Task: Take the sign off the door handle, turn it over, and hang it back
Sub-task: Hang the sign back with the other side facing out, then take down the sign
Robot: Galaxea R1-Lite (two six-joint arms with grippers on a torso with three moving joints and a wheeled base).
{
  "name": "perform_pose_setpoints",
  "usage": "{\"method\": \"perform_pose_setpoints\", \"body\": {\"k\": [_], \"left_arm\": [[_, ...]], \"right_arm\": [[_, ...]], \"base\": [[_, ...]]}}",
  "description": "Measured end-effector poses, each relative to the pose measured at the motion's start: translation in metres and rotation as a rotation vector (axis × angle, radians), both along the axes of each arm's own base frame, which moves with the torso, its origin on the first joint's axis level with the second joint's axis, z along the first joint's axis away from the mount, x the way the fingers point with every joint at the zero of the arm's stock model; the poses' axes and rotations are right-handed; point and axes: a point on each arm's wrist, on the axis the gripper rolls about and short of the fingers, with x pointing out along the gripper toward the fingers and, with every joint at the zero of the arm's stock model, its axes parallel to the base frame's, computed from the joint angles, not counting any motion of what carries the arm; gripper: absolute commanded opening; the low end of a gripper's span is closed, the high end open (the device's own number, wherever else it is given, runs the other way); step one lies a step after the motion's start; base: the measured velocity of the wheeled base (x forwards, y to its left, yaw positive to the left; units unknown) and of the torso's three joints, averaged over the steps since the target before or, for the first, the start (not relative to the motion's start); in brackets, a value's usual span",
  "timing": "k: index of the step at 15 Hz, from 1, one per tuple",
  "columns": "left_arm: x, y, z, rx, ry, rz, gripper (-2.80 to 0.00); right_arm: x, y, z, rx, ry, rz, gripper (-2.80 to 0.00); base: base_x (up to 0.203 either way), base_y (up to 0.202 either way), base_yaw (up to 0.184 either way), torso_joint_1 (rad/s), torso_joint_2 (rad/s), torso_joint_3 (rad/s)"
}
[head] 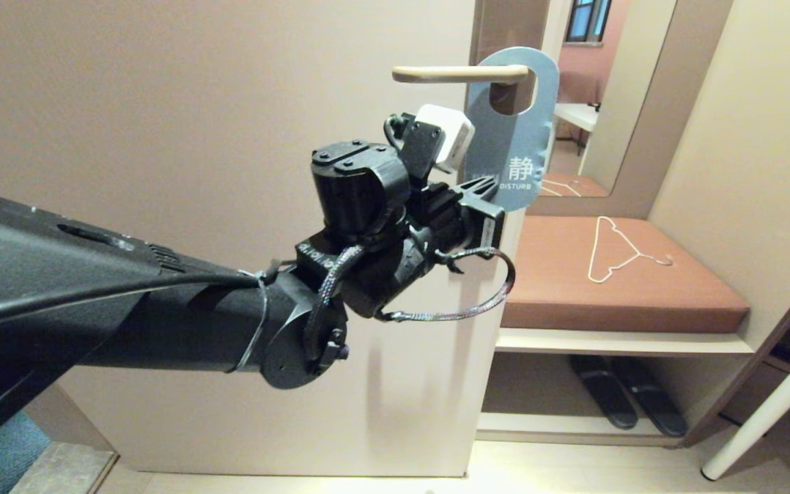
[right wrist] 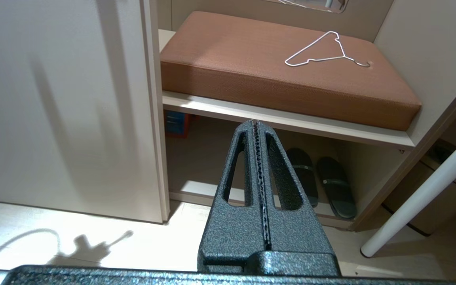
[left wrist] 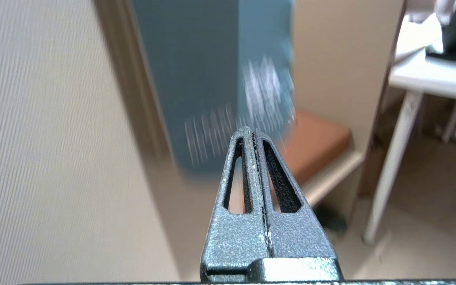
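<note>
Beige door: one handle, one blue sign, hanging.

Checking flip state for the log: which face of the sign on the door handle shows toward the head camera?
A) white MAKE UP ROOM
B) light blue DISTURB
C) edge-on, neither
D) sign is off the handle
B: the sign hangs on the door handle with its light blue side and the word DISTURB facing the head view.

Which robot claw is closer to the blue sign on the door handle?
Left. The left claw is shut right by the sign's bottom edge. The right claw points low toward the slippers.
</note>
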Motion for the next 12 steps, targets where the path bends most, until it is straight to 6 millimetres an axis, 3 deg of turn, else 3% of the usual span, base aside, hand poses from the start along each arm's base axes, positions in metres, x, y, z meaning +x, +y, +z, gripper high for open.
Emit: {"method": "perform_pose_setpoints", "body": {"k": [3,5,10,12], "left_arm": [[-0.019,0.031,-0.026,0.055,0.049,0.019,-2.8],[-0.03,0.063,-0.039,0.079,0.069,0.057,-2.8],[-0.048,0.159,-0.043,0.111,0.051,0.274,-2.8],[-0.058,0.189,-0.044,0.125,0.047,0.354,-2.8]], "right_arm": [[0.0,0.0,0.0,0.003,0.0,0.001,-2.8],[0.0,0.0,0.0,0.004,0.0,0.002,-2.8],[0.0,0.0,0.0,0.005,0.001,0.002,-2.8],[0.0,0.0,0.0,0.004,0.001,0.002,-2.8]], "base": [[0.0,0.0,0.0,0.0,0.0,0.0],[0.0,0.0,0.0,0.0,0.0,0.0],[0.0,0.0,0.0,0.0,0.0,0.0],[0.0,0.0,0.0,0.0,0.0,0.0]]}}
